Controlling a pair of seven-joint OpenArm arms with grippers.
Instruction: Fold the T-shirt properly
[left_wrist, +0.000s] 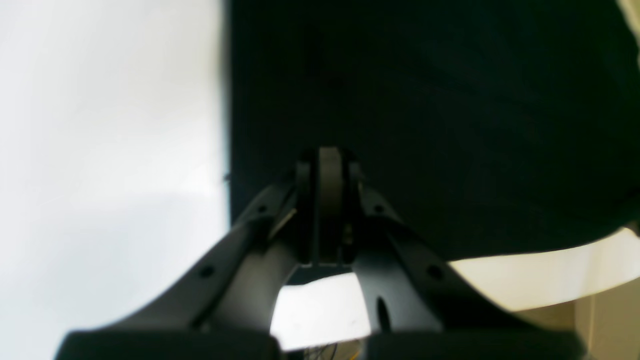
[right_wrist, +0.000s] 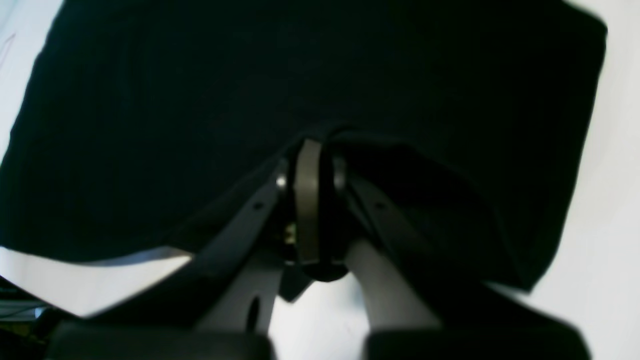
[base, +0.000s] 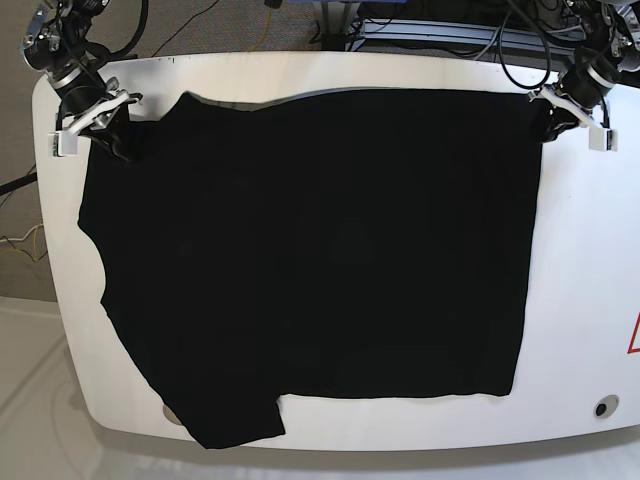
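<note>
The black T-shirt (base: 320, 250) lies spread flat over most of the white table (base: 590, 300), with one sleeve (base: 225, 425) at the near left. My right gripper (base: 118, 140) is at the shirt's far left edge. In the right wrist view it (right_wrist: 310, 150) is shut on the T-shirt (right_wrist: 250, 75), and the cloth puckers around its tips. My left gripper (base: 548, 125) is at the shirt's far right corner. In the left wrist view it (left_wrist: 327, 162) is shut over the flat cloth (left_wrist: 425, 100). I cannot tell whether cloth is pinched there.
Bare white table shows to the right of the shirt, with a red mark (base: 634, 335) at its right edge and a small round hole (base: 600, 407) near the front right. Cables and a rail (base: 430, 30) run behind the table's far edge.
</note>
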